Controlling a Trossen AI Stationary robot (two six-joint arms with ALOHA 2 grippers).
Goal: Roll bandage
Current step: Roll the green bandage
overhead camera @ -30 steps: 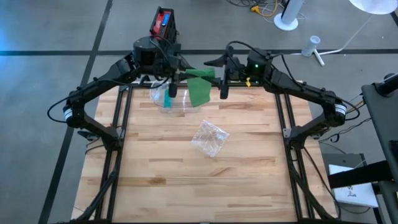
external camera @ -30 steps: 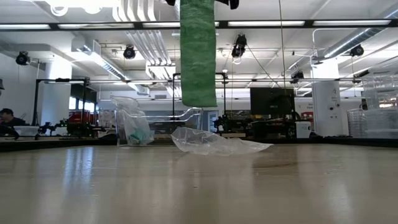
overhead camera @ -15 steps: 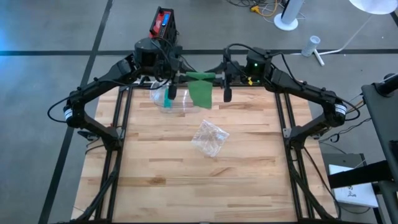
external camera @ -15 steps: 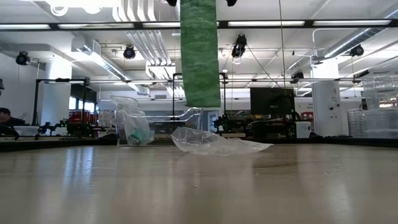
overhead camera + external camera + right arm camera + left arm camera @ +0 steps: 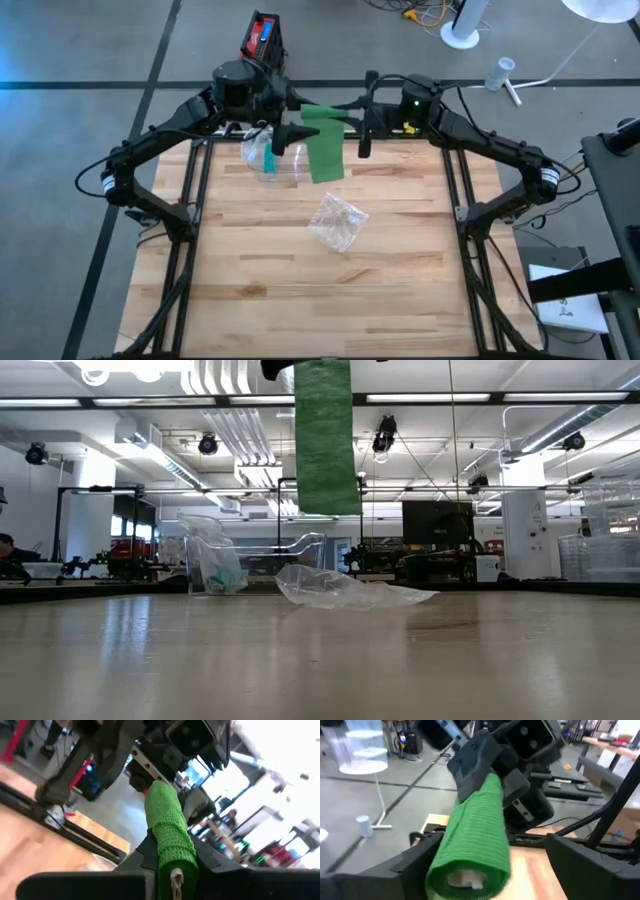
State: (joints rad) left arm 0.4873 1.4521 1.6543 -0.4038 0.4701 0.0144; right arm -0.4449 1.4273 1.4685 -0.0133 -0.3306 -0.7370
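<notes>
Above the far edge of the pale wooden slatted table (image 5: 300,270), the left gripper (image 5: 287,133) stands with its dark fingers (image 5: 600,865) spread wide on either side of the green woven bandage roll (image 5: 325,140), not pressing it. That roll hangs in the air between both arms, its loose tail dangling over a clear plastic container (image 5: 262,158) and, nearer the middle, a crumpled clear plastic wrapper (image 5: 337,221). To the right, the right gripper (image 5: 362,125) is clamped on the roll's end.
</notes>
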